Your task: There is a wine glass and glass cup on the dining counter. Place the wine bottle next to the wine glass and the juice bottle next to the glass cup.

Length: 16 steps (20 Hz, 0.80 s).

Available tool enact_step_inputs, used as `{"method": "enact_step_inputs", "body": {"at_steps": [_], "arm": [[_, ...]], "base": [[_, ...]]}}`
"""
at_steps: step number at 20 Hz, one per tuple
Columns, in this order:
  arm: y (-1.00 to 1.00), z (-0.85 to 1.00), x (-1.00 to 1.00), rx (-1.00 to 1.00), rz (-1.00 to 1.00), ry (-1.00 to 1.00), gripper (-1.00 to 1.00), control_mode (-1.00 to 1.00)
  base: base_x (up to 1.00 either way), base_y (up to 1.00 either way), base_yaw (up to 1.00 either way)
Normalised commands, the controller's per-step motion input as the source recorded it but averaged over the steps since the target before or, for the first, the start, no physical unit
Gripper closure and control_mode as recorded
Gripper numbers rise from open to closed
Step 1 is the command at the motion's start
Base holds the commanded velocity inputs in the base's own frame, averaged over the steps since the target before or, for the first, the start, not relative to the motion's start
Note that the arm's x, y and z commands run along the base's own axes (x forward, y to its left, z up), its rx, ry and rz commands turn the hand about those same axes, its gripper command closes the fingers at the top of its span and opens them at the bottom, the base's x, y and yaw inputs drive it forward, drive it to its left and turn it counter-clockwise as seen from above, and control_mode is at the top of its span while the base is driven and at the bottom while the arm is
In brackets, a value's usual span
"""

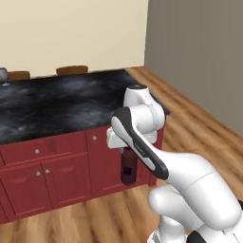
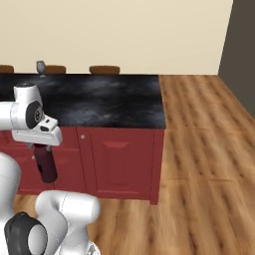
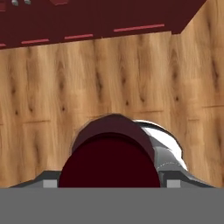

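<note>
The gripper hangs downward from the arm's wrist in front of the red cabinet face of the dining counter, below the level of the black marble top. It is closed around the cap end of the juice bottle, which hangs upright beneath it, clear of the wooden floor. In the right base view the same gripper carries the juice bottle in front of the counter's red doors, and the dining counter runs left to right across the frame.

In the hand view the juice bottle is seen from above, its dark red round cap large at the bottom centre, with the plank floor beneath it and the foot of the red base across the top. The fingertips themselves are visible on either side of the cap there.

The wine glass stands upright near the far edge of the counter top, at the left margin of the left base view; in the right base view the wine glass sits at the far edge, left of centre, well apart from the held bottle. Brown chair backs rise behind the far edge of the counter against the cream wall
</note>
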Motion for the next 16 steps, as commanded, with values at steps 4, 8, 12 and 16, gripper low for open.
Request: {"method": "enact_step_inputs", "body": {"at_steps": [4, 8, 12, 16], "arm": [[0.0, 0.0, 0.0, 0.0, 0.0, 0.0, 1.0, 1.0], [0.0, 0.0, 0.0, 0.0, 0.0, 0.0, 1.0, 1.0], [0.0, 0.0, 0.0, 0.0, 0.0, 0.0, 1.0, 1.0], [0.0, 0.0, 0.0, 0.0, 0.0, 0.0, 1.0, 1.0]], "base": [[0.33, -0.24, 0.0], [0.34, -0.43, 0.0], [0.34, -0.57, 0.0], [0.35, -0.65, 0.0]]}}
